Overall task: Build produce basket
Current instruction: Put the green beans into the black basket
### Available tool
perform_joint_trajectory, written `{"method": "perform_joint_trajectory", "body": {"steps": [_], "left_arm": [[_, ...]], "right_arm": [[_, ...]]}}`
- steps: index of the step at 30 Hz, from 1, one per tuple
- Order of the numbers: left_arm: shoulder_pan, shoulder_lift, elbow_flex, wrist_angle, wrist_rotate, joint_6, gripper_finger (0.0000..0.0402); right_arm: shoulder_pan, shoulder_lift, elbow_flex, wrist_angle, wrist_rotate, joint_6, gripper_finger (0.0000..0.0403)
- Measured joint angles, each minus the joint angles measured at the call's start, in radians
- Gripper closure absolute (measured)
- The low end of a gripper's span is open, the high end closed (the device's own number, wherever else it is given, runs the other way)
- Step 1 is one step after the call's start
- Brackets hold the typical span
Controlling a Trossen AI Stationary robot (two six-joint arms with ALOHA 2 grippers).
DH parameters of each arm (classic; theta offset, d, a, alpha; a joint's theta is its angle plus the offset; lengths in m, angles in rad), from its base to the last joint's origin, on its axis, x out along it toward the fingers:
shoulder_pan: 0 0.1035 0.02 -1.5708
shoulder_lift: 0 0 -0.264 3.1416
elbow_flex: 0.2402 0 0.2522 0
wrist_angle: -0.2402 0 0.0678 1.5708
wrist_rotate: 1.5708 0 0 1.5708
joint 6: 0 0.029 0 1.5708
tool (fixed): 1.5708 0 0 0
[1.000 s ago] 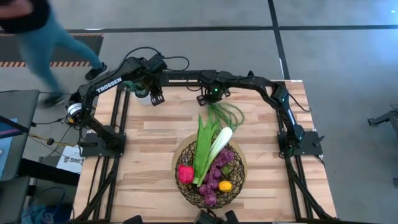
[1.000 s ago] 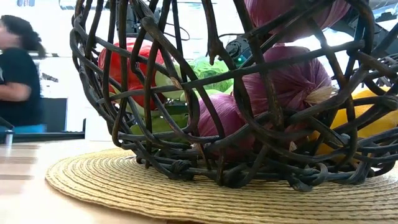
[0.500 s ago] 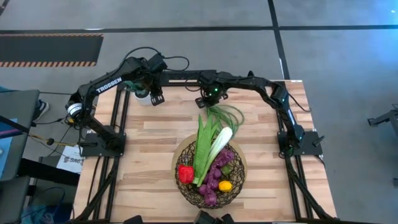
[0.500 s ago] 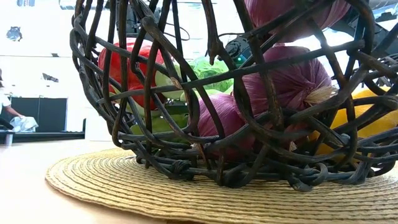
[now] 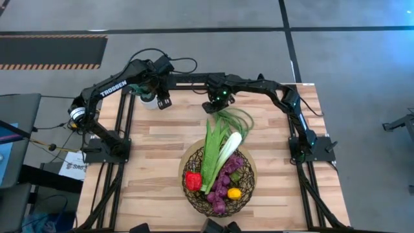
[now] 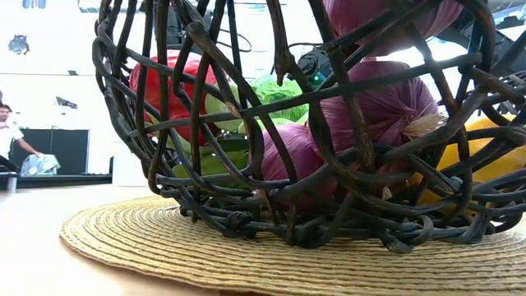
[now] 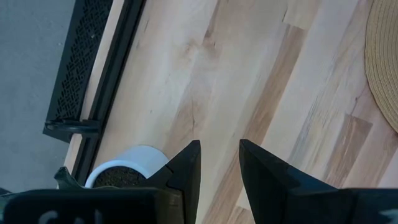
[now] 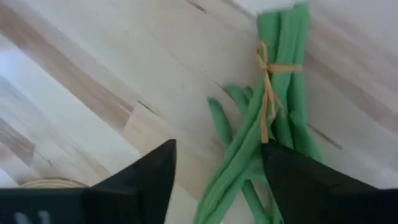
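The dark wire basket (image 5: pixel 196 202) stands on a round straw mat (image 6: pixel 164 247) at the table's near middle. It holds a red pepper (image 5: pixel 193 180), purple onions (image 5: pixel 222 189), a yellow lemon (image 5: pixel 234 193), and a white-green leek (image 5: pixel 228 147) and green leafy stalk (image 5: pixel 210 152) that stick out over its far rim. The looped green beans (image 5: pixel 234 119) lie on the table beyond the basket. My right gripper (image 8: pixel 217 171) is open just above the beans' tied end (image 8: pixel 268 93). My left gripper (image 7: pixel 219 162) is narrowly open and empty at the far left.
A small white-potted plant (image 7: pixel 127 169) stands right beside my left gripper at the table's far left corner. Black frame rails (image 5: pixel 123 149) run along both sides. Bare wood lies left and right of the basket. A person shows far off in the low view (image 6: pixel 8 136).
A person who walked past the table's far left corner has left the high view. The basket and produce have stayed put.
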Motion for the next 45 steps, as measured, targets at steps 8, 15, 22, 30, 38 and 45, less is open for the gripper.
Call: {"method": "perform_joint_trajectory", "body": {"steps": [8, 15, 22, 30, 38, 45], "left_arm": [[0.0, 0.0, 0.0, 0.001, 0.0, 0.0, 0.0304], [0.0, 0.0, 0.0, 0.002, 0.0, 0.0, 0.0304], [0.0, 0.0, 0.0, 0.002, 0.0, 0.0, 0.0304], [0.0, 0.0, 0.0, 0.002, 0.058, 0.008, 0.0304], [0.0, 0.0, 0.0, 0.006, 0.062, 0.008, 0.0304], [0.0, 0.0, 0.0, 0.006, 0.062, 0.019, 0.0304]], "right_arm": [[0.008, -0.003, 0.132, -0.107, 0.133, -0.021, 0.0128], [0.02, 0.012, 0.158, -0.144, 0.207, -0.04, 0.0129], [0.018, 0.117, 0.157, -0.179, 0.166, -0.041, 0.0129], [0.014, 0.136, 0.203, -0.202, 0.165, -0.086, 0.0129], [0.007, 0.133, 0.203, -0.213, 0.137, -0.084, 0.0129], [0.005, 0.133, 0.203, -0.276, 0.134, -0.042, 0.0146]]}}
